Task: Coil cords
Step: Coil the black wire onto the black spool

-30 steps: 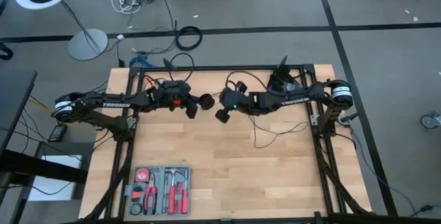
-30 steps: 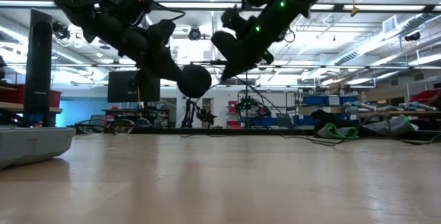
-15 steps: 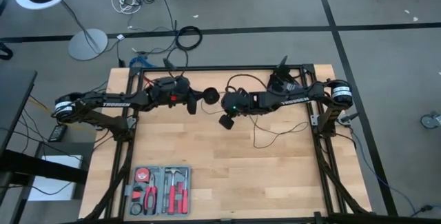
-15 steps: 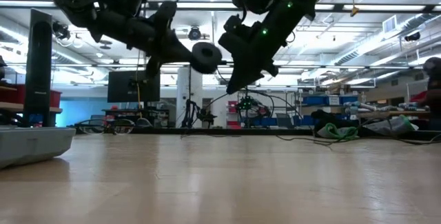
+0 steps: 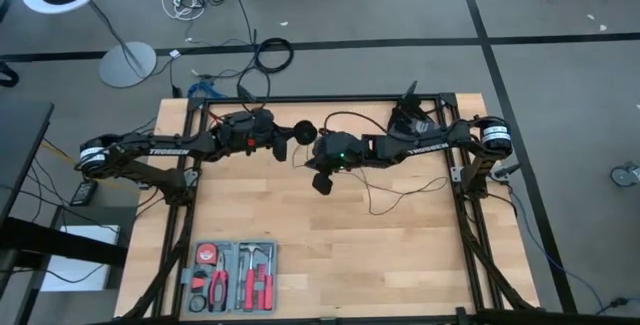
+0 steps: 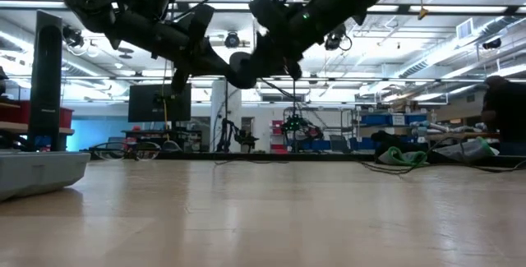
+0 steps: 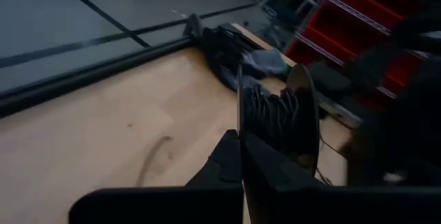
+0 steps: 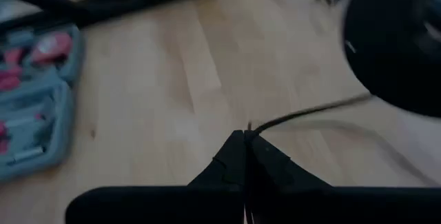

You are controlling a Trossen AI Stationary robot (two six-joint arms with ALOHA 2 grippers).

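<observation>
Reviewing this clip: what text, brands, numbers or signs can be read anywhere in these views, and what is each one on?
"TROSSEN" on the left arm, white letters, high view.
"TROSSEN" on the right arm, white letters, high view.
Tool case: any markings on it or its tools are too small to read.
Low view: signs and shelf labels in the room behind are too blurred to read.
Wrist views: no readable text.

Wooden table [image 5: 330, 255] bearing tool case [image 5: 231, 276], cord [image 5: 405, 193]

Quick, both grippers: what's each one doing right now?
Left gripper: closed on the puck, cord wound around it.
Right gripper: closed, pinching the thin cord.
</observation>
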